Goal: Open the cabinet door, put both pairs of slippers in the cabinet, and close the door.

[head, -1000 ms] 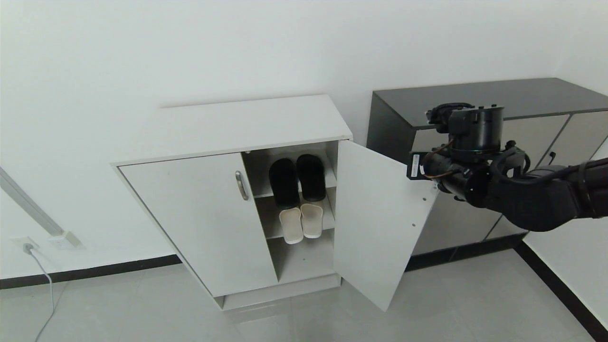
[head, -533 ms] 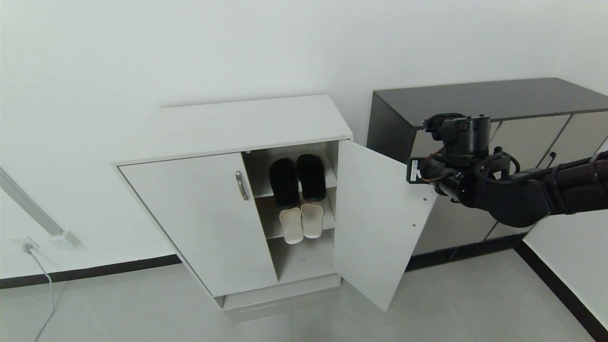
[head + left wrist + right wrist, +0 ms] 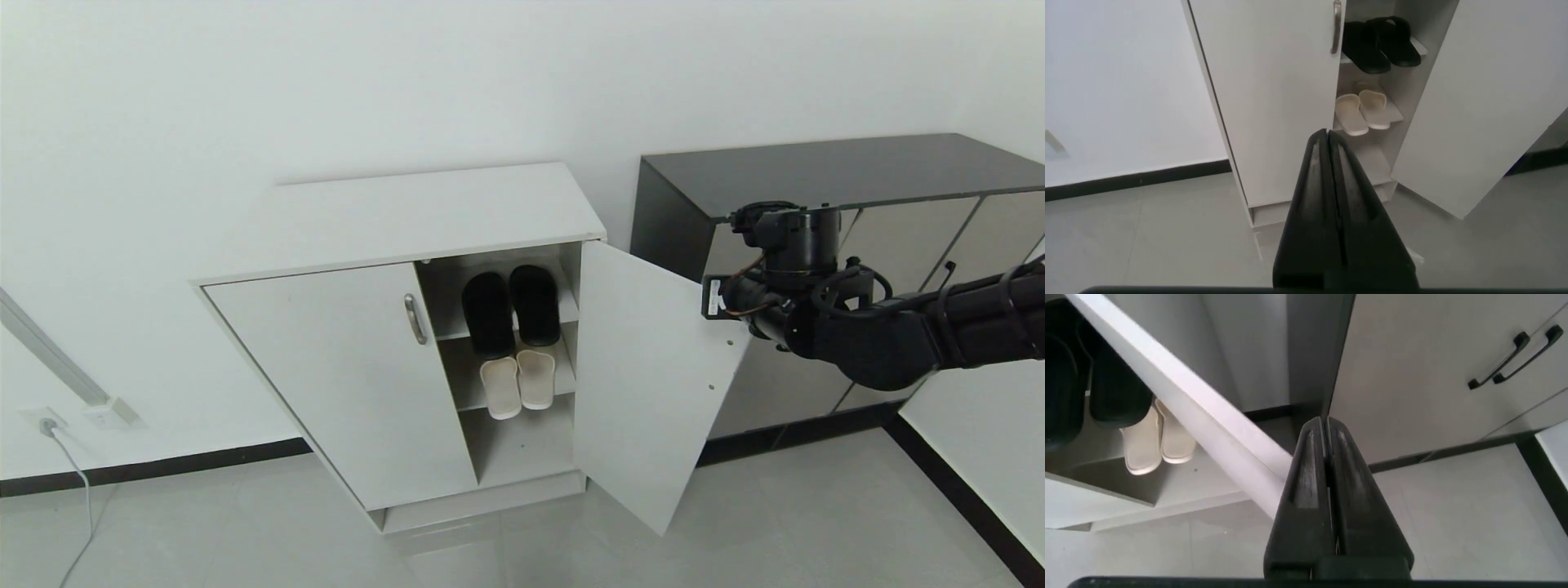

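Right hand (image 3: 1328,425), pressed together, is hovering at the open door's (image 3: 645,367) edge; left hand (image 3: 1329,137) is shut, away from the door. Black slippers (image 3: 513,309), white slippers (image 3: 518,384) are sitting inside.

White cabinet (image 3: 408,208) open on one side, both pairs of slippers inside.
Its right door (image 3: 645,384) stands swung wide open, while the left door (image 3: 326,376) is shut. The black slippers (image 3: 510,310) lie side by side on the upper shelf (image 3: 570,314). The cream slippers (image 3: 518,382) sit side by side on the middle shelf (image 3: 466,390), directly below.
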